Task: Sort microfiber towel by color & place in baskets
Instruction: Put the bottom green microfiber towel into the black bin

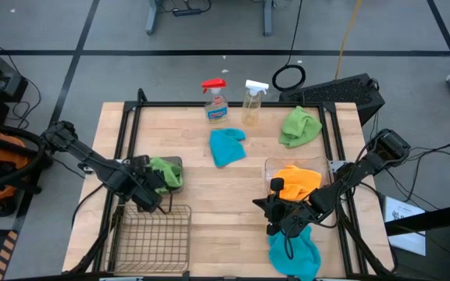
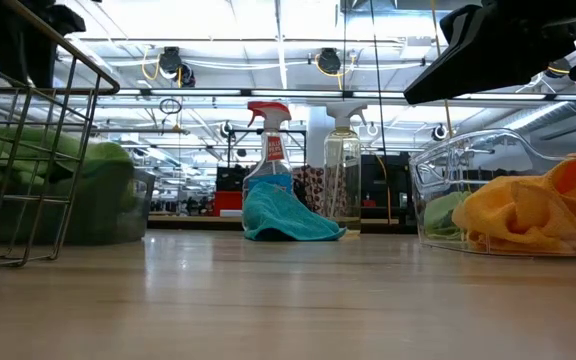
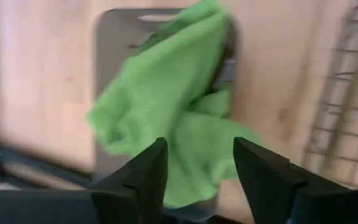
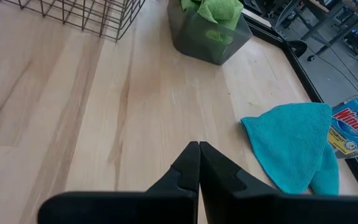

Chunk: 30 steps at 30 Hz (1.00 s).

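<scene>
The empty, pressed-together right gripper (image 1: 274,209) has the teal towel (image 1: 294,251) nearest, at five o'clock; left gripper (image 1: 156,187) spread.

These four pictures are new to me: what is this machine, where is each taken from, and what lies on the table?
Two dark robot arms work at a wooden table. One picture looks straight down, one sits at tabletop height, and one looks out from each wrist. The left claw is open above a green towel lying in the grey tub, beside the wire basket. The right claw is shut and empty. An orange towel lies in the clear tub. Two teal towels, another green towel and two spray bottles remain out.
</scene>
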Each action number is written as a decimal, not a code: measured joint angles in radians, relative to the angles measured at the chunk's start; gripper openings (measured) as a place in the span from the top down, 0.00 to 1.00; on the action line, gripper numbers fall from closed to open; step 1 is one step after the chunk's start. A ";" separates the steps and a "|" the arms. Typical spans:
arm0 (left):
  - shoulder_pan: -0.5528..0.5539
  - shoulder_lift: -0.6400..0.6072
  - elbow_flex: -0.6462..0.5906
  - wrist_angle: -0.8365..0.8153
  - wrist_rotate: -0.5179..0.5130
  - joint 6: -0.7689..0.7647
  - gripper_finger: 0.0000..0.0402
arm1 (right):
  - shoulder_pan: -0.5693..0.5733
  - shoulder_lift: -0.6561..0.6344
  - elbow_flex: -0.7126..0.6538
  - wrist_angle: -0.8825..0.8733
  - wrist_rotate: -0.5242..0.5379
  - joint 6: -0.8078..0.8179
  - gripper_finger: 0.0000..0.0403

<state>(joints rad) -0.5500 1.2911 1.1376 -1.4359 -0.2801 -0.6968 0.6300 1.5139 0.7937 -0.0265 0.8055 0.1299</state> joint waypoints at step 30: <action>0.014 -0.040 -0.186 0.137 0.149 -0.188 0.88 | 0.000 0.000 0.000 -0.003 0.001 0.004 1.00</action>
<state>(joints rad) -0.5362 1.2507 0.9518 -1.2991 -0.1310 -0.8845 0.6300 1.5139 0.7937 -0.0299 0.8062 0.1338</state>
